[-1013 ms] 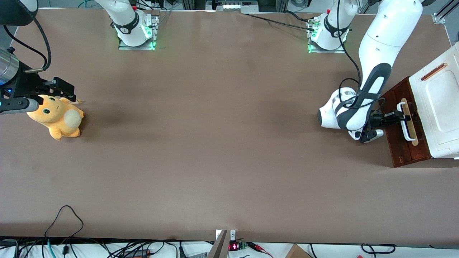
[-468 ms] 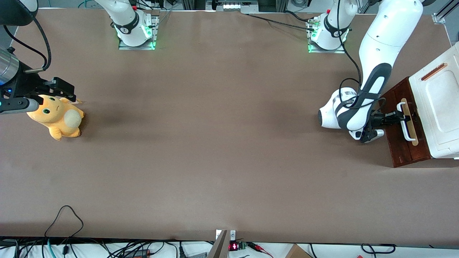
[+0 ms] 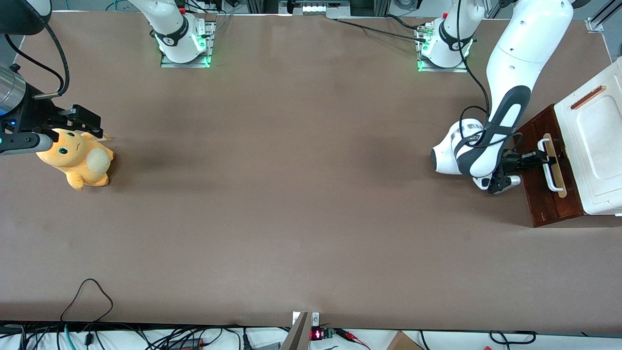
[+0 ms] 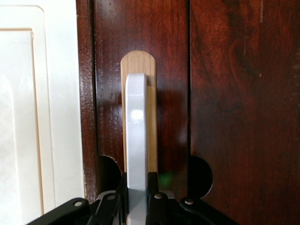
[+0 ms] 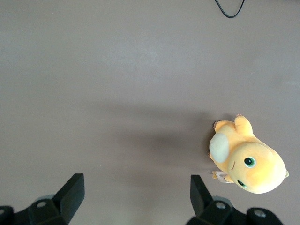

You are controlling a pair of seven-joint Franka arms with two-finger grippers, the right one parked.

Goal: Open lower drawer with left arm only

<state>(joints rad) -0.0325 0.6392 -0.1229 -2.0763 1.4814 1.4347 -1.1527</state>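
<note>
Drawer (image 3: 544, 180) front faced the left arm (image 3: 505, 97), whose gripper (image 4: 138, 199) sat clamped on the white handle (image 4: 136, 140).

No text, label, brand, number or sign can be read on the lower drawer (image 3: 549, 187), the gripper (image 3: 543, 157) at its handle, or anything near it.

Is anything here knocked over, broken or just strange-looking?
Nothing looks damaged. The oddest sight is an orange plush toy lying on its side at the parked arm's end. The gripper sits at the lower drawer's white handle.
</note>
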